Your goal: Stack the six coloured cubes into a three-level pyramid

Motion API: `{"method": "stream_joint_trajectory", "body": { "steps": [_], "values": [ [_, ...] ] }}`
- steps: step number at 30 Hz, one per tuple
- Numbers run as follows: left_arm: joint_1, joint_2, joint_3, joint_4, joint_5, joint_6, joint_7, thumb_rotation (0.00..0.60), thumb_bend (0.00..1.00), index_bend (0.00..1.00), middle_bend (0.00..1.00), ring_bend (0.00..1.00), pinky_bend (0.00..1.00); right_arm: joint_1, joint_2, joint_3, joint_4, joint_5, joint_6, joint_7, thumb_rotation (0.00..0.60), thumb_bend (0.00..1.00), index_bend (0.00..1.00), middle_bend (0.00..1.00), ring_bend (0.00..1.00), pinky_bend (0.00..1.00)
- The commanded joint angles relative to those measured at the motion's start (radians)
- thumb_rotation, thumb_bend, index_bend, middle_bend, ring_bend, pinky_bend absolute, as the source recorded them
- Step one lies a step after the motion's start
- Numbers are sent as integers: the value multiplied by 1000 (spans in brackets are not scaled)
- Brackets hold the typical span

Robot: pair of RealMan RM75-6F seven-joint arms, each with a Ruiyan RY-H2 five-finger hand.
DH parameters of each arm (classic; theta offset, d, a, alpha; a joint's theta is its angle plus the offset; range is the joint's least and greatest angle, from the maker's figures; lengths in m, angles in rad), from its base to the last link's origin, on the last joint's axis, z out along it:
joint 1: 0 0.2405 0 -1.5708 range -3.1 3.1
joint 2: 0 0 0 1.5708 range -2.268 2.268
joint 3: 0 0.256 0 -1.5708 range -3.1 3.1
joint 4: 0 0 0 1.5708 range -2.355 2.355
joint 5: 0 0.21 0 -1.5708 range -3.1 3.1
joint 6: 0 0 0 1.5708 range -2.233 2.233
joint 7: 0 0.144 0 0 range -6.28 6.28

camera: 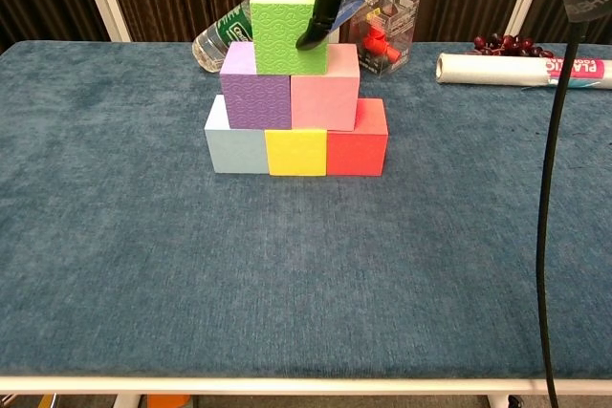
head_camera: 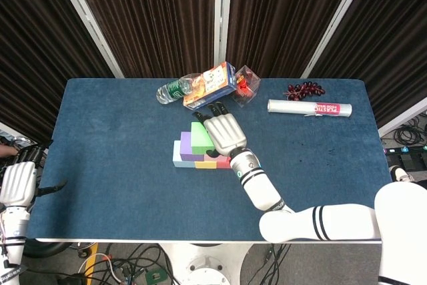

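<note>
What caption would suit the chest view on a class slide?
Right hand holds the green cube atop the purple cube and pink cube, capping a three-level pyramid.

Three foam cubes are sitting in a row mid-bench [camera: 115, 265]: pale blue cube [camera: 234, 143] left, yellow cube [camera: 296, 152] centre, red cube [camera: 358, 139] right. Purple cube [camera: 255, 95] and pink cube [camera: 325, 91] are sitting on them; green cube [camera: 287, 28] is sitting on top. Behind are lying a clear plastic bottle [head_camera: 175, 89], printed carton [head_camera: 211, 83] and clear box [head_camera: 245, 85]. Further right are lying dark grapes [head_camera: 305, 89], with a white roll [head_camera: 309, 108] in front.
</note>
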Motion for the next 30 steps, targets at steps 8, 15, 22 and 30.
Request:
{"method": "stream_joint_trajectory", "body": {
  "steps": [8,15,22,30],
  "values": [
    [-1,-4,-2,6,0,2,4,600,89,150,157,127,122,-8,21,3,-17,-2,-29,11,600,114,0,197,0,0],
    [-2,-5,-4,3,0,5,12,600,89,150,158,127,123,-19,45,5,-45,-21,-31,26,600,114,0,89,0,0],
    [-2,3,-6,-4,1,8,22,600,88,150,157,127,123,-97,139,22,-152,-106,17,111,600,113,0,64,0,0],
    [6,-5,-15,33,-17,37,84,600,89,150,157,127,123,-384,347,-66,-281,-465,131,368,600,142,0,107,0,0]
  ]
}}
